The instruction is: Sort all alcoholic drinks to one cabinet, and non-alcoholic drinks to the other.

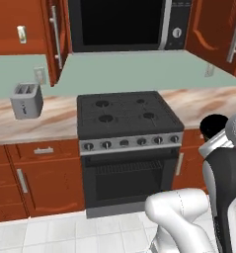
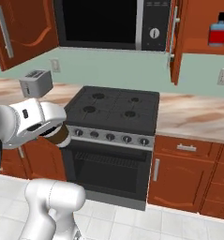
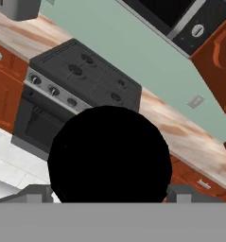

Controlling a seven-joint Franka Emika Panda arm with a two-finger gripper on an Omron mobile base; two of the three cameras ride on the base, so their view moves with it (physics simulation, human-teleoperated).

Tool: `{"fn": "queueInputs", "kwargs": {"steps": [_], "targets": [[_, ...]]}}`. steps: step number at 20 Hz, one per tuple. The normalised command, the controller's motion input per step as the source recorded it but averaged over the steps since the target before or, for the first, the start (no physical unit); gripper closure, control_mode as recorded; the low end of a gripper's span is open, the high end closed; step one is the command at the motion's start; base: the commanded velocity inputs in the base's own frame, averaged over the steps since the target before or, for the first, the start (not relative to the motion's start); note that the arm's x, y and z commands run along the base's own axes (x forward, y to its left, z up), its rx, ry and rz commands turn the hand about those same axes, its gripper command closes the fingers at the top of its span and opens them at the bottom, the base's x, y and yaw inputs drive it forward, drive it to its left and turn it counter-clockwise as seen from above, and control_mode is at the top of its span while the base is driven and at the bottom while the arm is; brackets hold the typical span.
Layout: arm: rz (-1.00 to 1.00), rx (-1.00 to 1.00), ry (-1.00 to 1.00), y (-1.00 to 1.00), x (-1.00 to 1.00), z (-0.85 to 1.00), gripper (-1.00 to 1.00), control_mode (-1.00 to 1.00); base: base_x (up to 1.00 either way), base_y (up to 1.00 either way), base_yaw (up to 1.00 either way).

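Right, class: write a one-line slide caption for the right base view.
Robot arm holds a brown cup before the stove; a red bottle sits in the open wall cabinet.

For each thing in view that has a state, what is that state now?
pincer: closed on the dark-brown cup
dark-brown cup: held in the air, black lid on
left cabinet door: open
right cabinet door: open
red bottle: upright in right cabinet
oven door: shut

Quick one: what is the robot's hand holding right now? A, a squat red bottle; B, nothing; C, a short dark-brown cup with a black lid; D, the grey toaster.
C: the short dark-brown cup with a black lid sits clamped in the hand in front of the black stove, while the squat red bottle with a black cap stands in the red-brown wall cabinet.
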Motion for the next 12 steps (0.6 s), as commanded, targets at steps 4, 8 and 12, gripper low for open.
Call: {"fn": "queueInputs", "kwargs": {"steps": [4,8,12], "targets": [[0.0,0.0,0.0,0.0,0.0,0.0,1.0,1.0,-0.08,0.73,0.0],[0.0,0.0,0.0,0.0,0.0,0.0,1.0,1.0,-0.01,0.72,0.0],[0.0,0.0,0.0,0.0,0.0,0.0,1.0,1.0,0.04,0.71,0.0]]}}
